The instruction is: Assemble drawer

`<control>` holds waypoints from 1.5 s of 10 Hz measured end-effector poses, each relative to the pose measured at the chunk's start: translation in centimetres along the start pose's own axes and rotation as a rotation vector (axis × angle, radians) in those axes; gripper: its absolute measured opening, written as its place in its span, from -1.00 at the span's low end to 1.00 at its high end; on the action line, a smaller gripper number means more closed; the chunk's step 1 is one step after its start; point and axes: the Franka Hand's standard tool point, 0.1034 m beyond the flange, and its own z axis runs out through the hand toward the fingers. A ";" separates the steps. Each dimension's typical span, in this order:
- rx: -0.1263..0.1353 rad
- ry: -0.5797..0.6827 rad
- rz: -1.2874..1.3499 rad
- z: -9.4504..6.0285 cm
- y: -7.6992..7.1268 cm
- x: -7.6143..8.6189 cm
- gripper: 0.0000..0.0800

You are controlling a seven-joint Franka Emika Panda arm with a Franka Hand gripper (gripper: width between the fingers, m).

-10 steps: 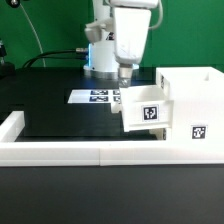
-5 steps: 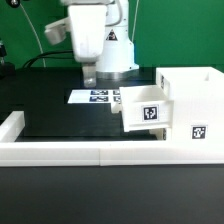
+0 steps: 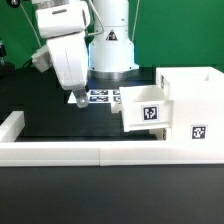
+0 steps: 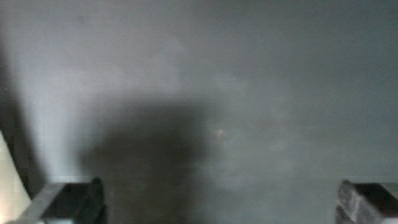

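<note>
The drawer's white box housing (image 3: 190, 100) stands at the exterior view's right with a square tag on its front. One small white tray (image 3: 145, 111), also tagged, sticks partway out of the housing's open side. A second tray does not show. My gripper (image 3: 78, 99) hangs tilted over the black table, to the exterior view's left of the tray and apart from it. In the wrist view my gripper (image 4: 217, 203) is open and empty. Its fingertips (image 4: 73, 201) stand wide apart over bare dark table, and no drawer part shows there.
The marker board (image 3: 101, 97) lies flat on the table just behind the gripper and beside the tray. A long low white border wall (image 3: 80, 152) runs along the front and turns up the exterior view's left side (image 3: 12, 124). The robot's base (image 3: 110, 55) stands at the back.
My arm has swung from above the tray toward the exterior view's left and has tilted. The tray and housing have not moved.
</note>
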 end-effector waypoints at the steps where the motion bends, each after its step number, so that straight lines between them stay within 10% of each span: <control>1: 0.003 0.005 0.015 0.2 0.1 0.6 0.62; 15: 0.024 0.017 0.090 1.6 0.0 4.1 0.62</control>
